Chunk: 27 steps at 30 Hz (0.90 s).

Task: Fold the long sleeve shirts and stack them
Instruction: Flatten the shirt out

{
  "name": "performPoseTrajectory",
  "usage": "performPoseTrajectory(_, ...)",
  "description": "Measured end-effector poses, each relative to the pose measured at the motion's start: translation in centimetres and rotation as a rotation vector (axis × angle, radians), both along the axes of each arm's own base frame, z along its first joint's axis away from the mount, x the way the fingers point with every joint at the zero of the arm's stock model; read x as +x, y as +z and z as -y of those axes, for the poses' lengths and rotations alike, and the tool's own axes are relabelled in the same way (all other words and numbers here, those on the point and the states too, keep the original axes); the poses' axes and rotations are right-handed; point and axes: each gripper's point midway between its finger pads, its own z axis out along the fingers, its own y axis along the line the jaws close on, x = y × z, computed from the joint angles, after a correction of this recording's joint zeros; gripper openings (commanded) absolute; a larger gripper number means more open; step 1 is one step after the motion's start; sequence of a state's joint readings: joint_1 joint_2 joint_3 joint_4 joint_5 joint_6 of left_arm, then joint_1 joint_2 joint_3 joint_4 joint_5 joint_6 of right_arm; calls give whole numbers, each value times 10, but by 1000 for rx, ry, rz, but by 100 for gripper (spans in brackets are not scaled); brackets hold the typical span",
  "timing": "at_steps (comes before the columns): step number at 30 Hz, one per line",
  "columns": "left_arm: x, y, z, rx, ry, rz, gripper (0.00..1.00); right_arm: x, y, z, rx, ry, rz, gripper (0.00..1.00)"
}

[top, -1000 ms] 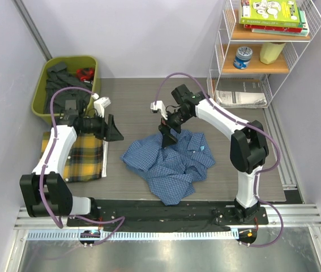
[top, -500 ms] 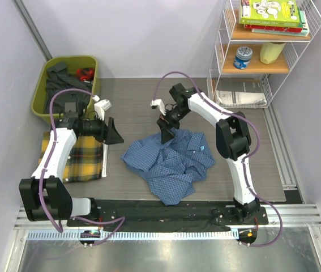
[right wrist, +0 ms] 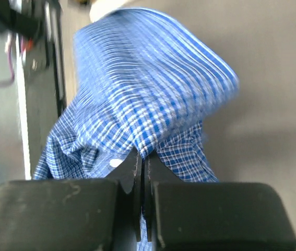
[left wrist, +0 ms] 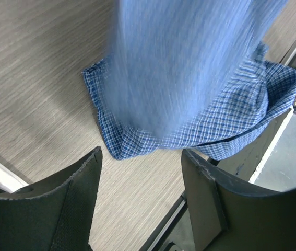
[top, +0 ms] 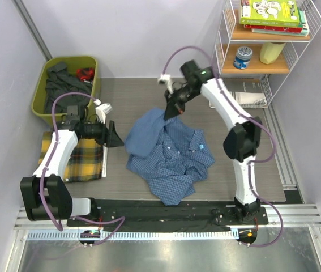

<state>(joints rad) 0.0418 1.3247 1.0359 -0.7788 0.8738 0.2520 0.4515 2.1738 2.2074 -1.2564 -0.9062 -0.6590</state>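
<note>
The blue long sleeve shirt [top: 174,161], finely checked, lies crumpled at the table's middle. One part of it is pulled up toward the back. My right gripper [top: 171,110] is shut on that raised fold; the right wrist view shows the cloth [right wrist: 153,104] pinched between the tips of my right gripper [right wrist: 143,156]. My left gripper [top: 116,135] stands open just left of the shirt, empty. In the left wrist view, the hanging blue cloth [left wrist: 184,68] is blurred ahead of my left gripper [left wrist: 142,154]. The yellow plaid shirt [top: 85,158] lies folded at the left, partly under my left arm.
A green bin [top: 38,99] of dark clothes stands at the back left. A white wire shelf [top: 222,68] with books, a tin and papers stands at the back right. A black rail [top: 166,211] runs along the near edge.
My right gripper has shut on the blue shirt and risen toward the back right, drawing the cloth up. The left arm has barely moved.
</note>
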Motion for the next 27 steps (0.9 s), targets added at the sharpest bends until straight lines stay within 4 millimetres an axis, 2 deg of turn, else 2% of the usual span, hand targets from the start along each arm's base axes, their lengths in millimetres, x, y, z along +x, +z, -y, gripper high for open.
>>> performPoseTrajectory(3, 0, -8, 0, 3, -6, -6, 66, 18, 62, 32, 66, -119, 97, 1)
performPoseTrajectory(6, 2, -19, 2, 6, -27, -21, 70, 15, 109, 64, 107, -208, 173, 1)
performPoseTrajectory(8, 3, -28, 8, 16, -65, -20, 72, 3, 133, 75, 128, -235, 209, 1)
performPoseTrajectory(11, -3, -40, 32, 39, -184, -4, 72, -12, 151, 80, 149, -250, 226, 1)
performPoseTrajectory(14, -14, -56, 60, 57, -321, 1, 72, -16, 158, 84, 164, -271, 209, 1)
performPoseTrajectory(16, -18, -66, 72, 65, -387, 1, 72, -13, 158, 89, 163, -296, 194, 1)
performPoseTrajectory(19, -16, -77, 78, 69, -446, 13, 71, -9, 161, 97, 164, -336, 180, 1)
performPoseTrajectory(22, -13, -79, 79, 65, -507, 37, 60, -3, 169, 108, 171, -381, 185, 1)
performPoseTrajectory(23, -13, -78, 79, 64, -531, 47, 46, -2, 173, 111, 176, -399, 191, 1)
performPoseTrajectory(25, -18, -77, 79, 60, -565, 50, 25, 2, 184, 120, 191, -441, 206, 1)
performPoseTrajectory(26, -21, -77, 79, 58, -583, 50, 10, 4, 192, 127, 202, -468, 224, 1)
performPoseTrajectory(27, -25, -77, 78, 57, -593, 41, 4, 6, 200, 134, 212, -492, 245, 1)
